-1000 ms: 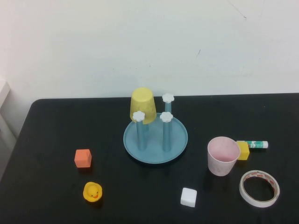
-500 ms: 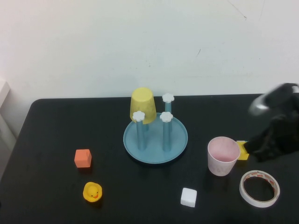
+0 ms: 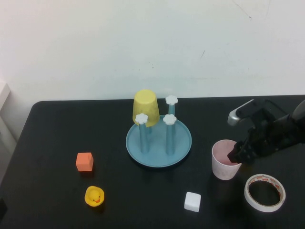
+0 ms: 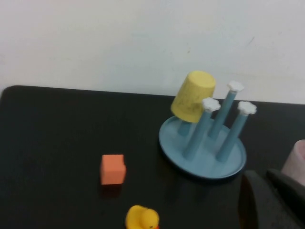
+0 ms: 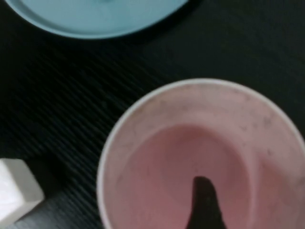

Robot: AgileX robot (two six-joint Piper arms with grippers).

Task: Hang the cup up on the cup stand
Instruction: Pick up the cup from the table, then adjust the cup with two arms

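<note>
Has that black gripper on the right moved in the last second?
Yes. The right gripper came in from the table's right edge, leftward past the tape roll, and now sits at the pink cup's rim, one finger inside.

Right arm: matte black, blocky segmented housing with a glossy silver-grey rounded cap at the upper joint, ending in the black right gripper [image 3: 237,156], one slim dark fingertip [image 5: 206,204] tapering to a rounded point. Left gripper [image 4: 271,202]: dark grey, smooth, rounded finger shapes.
</note>
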